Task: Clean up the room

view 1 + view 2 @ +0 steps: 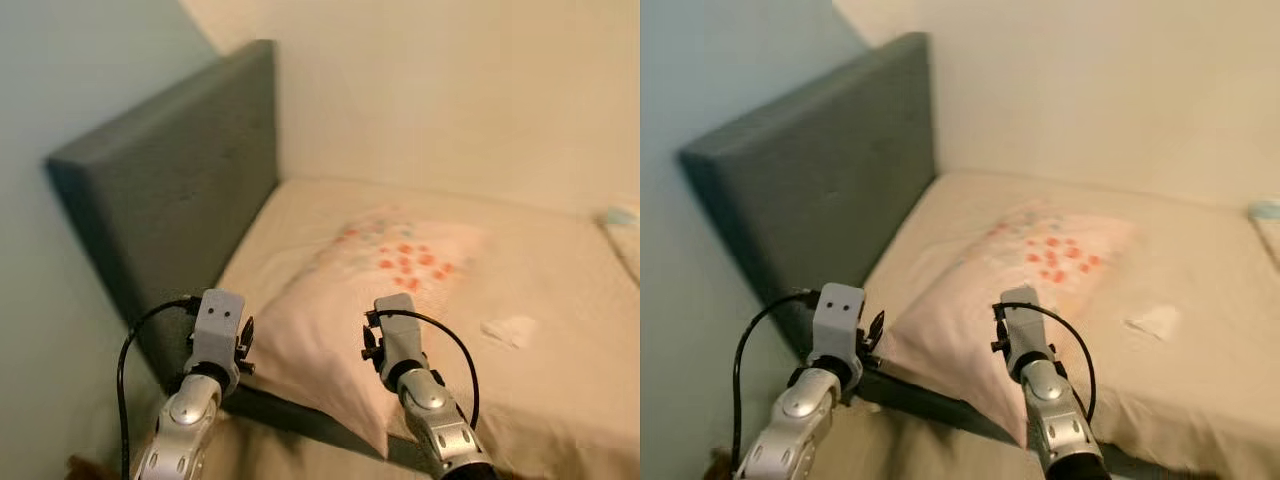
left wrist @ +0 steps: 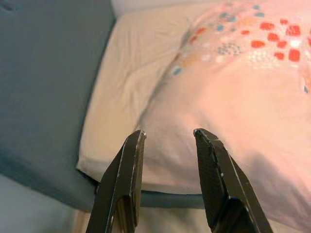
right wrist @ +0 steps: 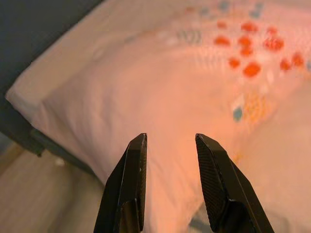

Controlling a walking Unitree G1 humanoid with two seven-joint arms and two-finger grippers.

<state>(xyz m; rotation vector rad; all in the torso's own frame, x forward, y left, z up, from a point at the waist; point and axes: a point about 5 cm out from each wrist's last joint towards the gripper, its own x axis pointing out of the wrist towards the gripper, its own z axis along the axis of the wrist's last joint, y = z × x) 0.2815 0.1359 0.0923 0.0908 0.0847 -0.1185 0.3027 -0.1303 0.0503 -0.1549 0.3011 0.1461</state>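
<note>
Beyond my left gripper (image 2: 167, 132) I see the grey padded headboard (image 1: 180, 180), a flat upholstered slab tilted against the pale wall (image 1: 450, 90); its lower end is cut off behind my arm. That gripper's two black fingers (image 2: 127, 170) stand apart with nothing between them, hovering just short of the near corner of the pillow (image 2: 233, 111). Under that corner I see the cream sheet (image 2: 126, 82) of the bed, softly creased, and the dark bed frame (image 2: 48, 179) below it.

Ahead of my right gripper (image 3: 170, 138), also parted and empty, the pillow spreads out, pale pink and plump, printed with orange-red dots (image 3: 252, 68) and a few bluish marks too blurred to read. Its near corner overhangs the mattress edge.

Further right of that gripper a small crumpled white scrap (image 1: 510, 330) lies on the sheet; I cannot tell what it is. At the far right edge a pale bluish thing (image 1: 622, 215) is cut off.
</note>
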